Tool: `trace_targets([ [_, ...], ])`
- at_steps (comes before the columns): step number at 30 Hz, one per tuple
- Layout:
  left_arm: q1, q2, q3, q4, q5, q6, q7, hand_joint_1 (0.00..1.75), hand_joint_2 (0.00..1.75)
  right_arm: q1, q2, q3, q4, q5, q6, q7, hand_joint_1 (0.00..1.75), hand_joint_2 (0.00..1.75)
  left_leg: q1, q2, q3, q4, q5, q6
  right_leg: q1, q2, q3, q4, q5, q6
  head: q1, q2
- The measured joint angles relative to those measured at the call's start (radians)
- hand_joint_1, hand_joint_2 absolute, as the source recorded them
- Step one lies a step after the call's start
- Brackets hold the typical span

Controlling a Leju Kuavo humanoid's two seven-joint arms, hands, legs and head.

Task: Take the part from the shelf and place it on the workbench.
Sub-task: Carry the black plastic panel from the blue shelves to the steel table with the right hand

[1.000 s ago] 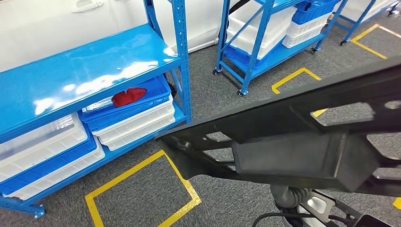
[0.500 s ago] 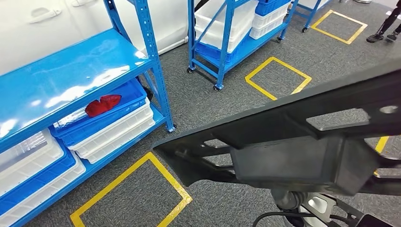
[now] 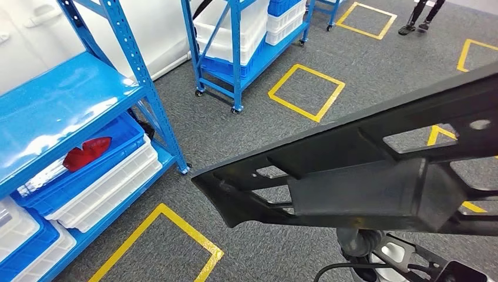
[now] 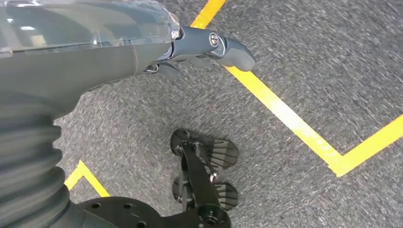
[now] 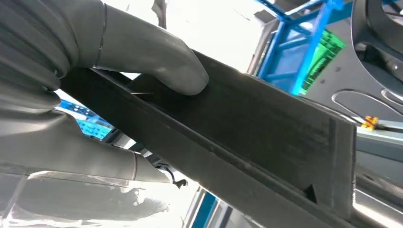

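head view looks down on a long black part (image 3: pixel 364 170), a ribbed plastic frame with cut-out windows, stretching from the lower middle up to the right edge, above the grey carpeted floor (image 3: pixel 235 141). right wrist view shows the right hand (image 5: pixel 95 95) clamped on that part (image 5: pixel 247 137), thick grey thumb pressed on one face and the rest of the hand under the other. left wrist view shows the left hand (image 4: pixel 190 50) hanging over the carpet, its fingers (image 4: pixel 228 47) open with nothing in them. yellow tape squares (image 3: pixel 306 91) mark the floor. at the left stands a blue shelf (image 3: pixel 64 106); on its lower level a blue bin (image 3: pixel 123 132) carries a red piece (image 3: pixel 85 154), with white bins (image 3: pixel 111 182) stacked beneath. farther back a wheeled blue rack (image 3: pixel 235 53) holds white and blue bins. a person's feet (image 3: pixel 414 26) stand at the top right.
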Motion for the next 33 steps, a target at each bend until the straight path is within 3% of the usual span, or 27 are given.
trace_targets([
  [2, -0.002, -0.007, 0.000, 0.000, 0.002, 0.003, -0.001, 0.00, 1.75, 0.002, -0.006, 0.000, 0.004, -0.006, 0.010, 0.000, 1.75, 1.75, -0.002, 0.016, 0.002, -0.005, 0.003, 0.012, -0.003, 0.011, -0.007, 0.000, 0.003, 0.014, 0.000, 0.000],
  [4, -0.003, -0.013, 0.000, 0.000, 0.002, 0.004, -0.002, 0.00, 1.75, 0.002, -0.012, 0.001, 0.006, -0.009, 0.014, 0.000, 1.75, 1.75, -0.002, 0.036, 0.004, -0.012, 0.008, 0.027, -0.002, -0.029, -0.024, 0.034, -0.020, 0.024, 0.000, 0.000],
  [6, -0.001, -0.015, 0.000, 0.000, 0.002, 0.004, -0.002, 0.00, 1.75, 0.001, -0.017, 0.001, 0.010, -0.010, 0.014, 0.000, 1.75, 1.75, -0.004, 0.061, 0.004, -0.015, 0.009, 0.037, -0.002, -0.084, -0.078, 0.146, -0.080, 0.032, 0.000, 0.000],
  [8, 0.003, -0.016, 0.000, 0.000, 0.003, 0.004, -0.002, 0.00, 1.75, 0.002, -0.020, 0.001, 0.015, -0.010, 0.014, 0.000, 1.75, 1.75, -0.009, 0.087, 0.003, -0.015, 0.007, 0.040, -0.007, -0.099, -0.139, 0.271, -0.126, 0.037, 0.000, 0.000],
  [9, 0.004, -0.017, 0.000, 0.000, 0.004, 0.004, -0.002, 0.00, 1.75, 0.003, -0.021, 0.001, 0.018, -0.010, 0.014, 0.000, 1.75, 1.75, -0.011, 0.100, 0.003, -0.015, 0.006, 0.041, -0.009, -0.101, -0.149, 0.291, -0.124, 0.038, 0.000, 0.000],
  [10, 0.003, -0.017, 0.000, 0.000, 0.004, 0.004, -0.002, 0.00, 1.75, 0.004, -0.023, 0.001, 0.020, -0.010, 0.014, 0.000, 1.75, 1.75, -0.012, 0.112, 0.004, -0.015, 0.005, 0.040, -0.009, -0.105, -0.137, 0.269, -0.104, 0.038, 0.000, 0.000],
  [11, 0.002, -0.018, 0.000, 0.000, 0.005, 0.004, -0.002, 0.00, 1.75, 0.003, -0.023, 0.001, 0.021, -0.010, 0.014, 0.000, 1.75, 1.75, -0.013, 0.122, 0.007, -0.015, 0.003, 0.039, -0.009, -0.113, -0.105, 0.209, -0.072, 0.036, 0.000, 0.000],
  [13, 0.000, -0.021, 0.000, 0.000, 0.006, 0.004, -0.002, 0.00, 1.75, 0.000, -0.025, 0.001, 0.022, -0.011, 0.019, 0.000, 1.75, 1.75, -0.017, 0.140, 0.011, -0.014, -0.001, 0.033, -0.002, -0.151, -0.030, 0.064, -0.023, 0.025, 0.000, 0.000],
  [15, 0.000, -0.024, 0.000, 0.000, 0.008, 0.003, -0.002, 0.00, 1.75, -0.005, -0.026, 0.000, 0.024, -0.014, 0.031, 0.000, 1.75, 1.75, -0.020, 0.156, 0.014, -0.014, -0.006, 0.024, 0.008, -0.170, 0.000, 0.000, -0.011, 0.014, 0.000, 0.000],
  [17, -0.002, -0.026, 0.001, 0.000, 0.008, 0.003, -0.002, 0.00, 1.75, -0.008, -0.027, -0.006, 0.024, -0.019, 0.045, 0.000, 1.75, 1.75, -0.021, 0.170, 0.017, -0.015, -0.009, 0.014, 0.009, -0.149, -0.002, -0.003, -0.008, 0.004, 0.000, 0.000],
  [19, -0.004, -0.029, 0.001, 0.000, 0.008, 0.004, -0.004, 0.00, 1.75, -0.011, -0.028, -0.013, 0.024, -0.027, 0.054, 0.000, 1.75, 1.75, -0.017, 0.147, 0.011, 0.008, -0.029, 0.004, 0.004, -0.131, 0.002, -0.012, -0.002, -0.007, 0.000, 0.000],
  [20, -0.004, -0.029, 0.001, 0.000, 0.007, 0.005, -0.005, 0.00, 1.75, -0.013, -0.028, -0.016, 0.025, -0.031, 0.057, 0.000, 1.75, 1.75, -0.015, 0.124, -0.005, 0.047, -0.054, 0.000, 0.001, -0.122, 0.004, -0.016, 0.000, -0.012, 0.000, 0.000],
  [22, -0.001, -0.029, 0.000, 0.000, 0.003, 0.005, -0.008, 0.00, 1.75, -0.018, -0.028, -0.017, 0.028, -0.034, 0.059, 0.000, 1.75, 1.75, -0.012, 0.083, -0.068, 0.183, -0.121, -0.005, 0.001, -0.101, 0.004, -0.017, 0.001, -0.018, 0.000, 0.000],
  [23, 0.001, -0.029, 0.000, 0.000, 0.000, 0.004, -0.009, 0.00, 1.75, -0.019, -0.028, -0.017, 0.030, -0.034, 0.057, 0.000, 1.75, 1.75, -0.012, 0.077, -0.099, 0.245, -0.141, -0.008, 0.001, -0.088, 0.004, -0.016, 0.001, -0.018, 0.000, 0.000],
  [24, 0.003, -0.029, 0.000, 0.000, -0.003, 0.004, -0.010, 0.00, 1.75, -0.019, -0.028, -0.017, 0.031, -0.034, 0.055, 0.000, 1.75, 1.75, -0.012, 0.075, -0.119, 0.280, -0.144, -0.009, 0.001, -0.075, 0.004, -0.016, 0.001, -0.018, 0.000, 0.000],
  [25, 0.003, -0.027, 0.000, 0.000, -0.006, 0.003, -0.011, 0.00, 1.75, -0.019, -0.028, -0.017, 0.032, -0.034, 0.051, 0.000, 1.75, 1.75, -0.011, 0.073, -0.119, 0.273, -0.125, -0.010, 0.001, -0.062, 0.006, -0.014, 0.001, -0.018, 0.000, 0.000],
  [26, 0.003, -0.026, 0.000, 0.000, -0.007, 0.001, -0.013, 0.00, 1.75, -0.019, -0.028, -0.017, 0.032, -0.034, 0.048, 0.000, 1.75, 1.75, -0.009, 0.070, -0.101, 0.226, -0.089, -0.010, 0.000, -0.048, 0.007, -0.013, 0.000, -0.016, 0.000, 0.000],
  [28, 0.001, -0.022, 0.000, 0.000, -0.007, 0.000, -0.016, 0.00, 1.75, -0.022, -0.028, -0.017, 0.033, -0.038, 0.046, 0.000, 1.75, 1.75, -0.001, 0.033, -0.041, 0.086, -0.019, -0.010, 0.000, -0.024, 0.007, -0.005, -0.004, -0.009, 0.000, 0.000],
  [29, 0.001, -0.020, 0.000, 0.000, -0.005, -0.001, -0.018, 0.00, 1.75, -0.026, -0.028, -0.017, 0.034, -0.040, 0.046, 0.000, 1.75, 1.75, 0.002, 0.014, -0.020, 0.036, -0.002, -0.008, 0.000, -0.012, 0.003, 0.000, -0.005, -0.004, 0.000, 0.000],
  [31, -0.001, -0.018, 0.001, 0.000, -0.001, -0.001, -0.021, 0.00, 1.75, -0.037, -0.028, -0.017, 0.038, -0.043, 0.043, 0.000, 1.75, 1.75, 0.001, -0.002, -0.007, 0.006, -0.002, -0.001, -0.002, 0.009, -0.008, 0.004, -0.003, 0.010, 0.000, 0.000],
  [33, -0.005, -0.016, 0.001, 0.000, 0.000, -0.002, -0.023, 0.00, 1.75, -0.045, -0.028, -0.017, 0.042, -0.045, 0.036, 0.000, 1.75, 1.75, -0.001, 0.017, -0.006, 0.000, 0.002, 0.013, -0.006, 0.021, -0.014, 0.003, 0.000, 0.023, 0.000, 0.000],
])
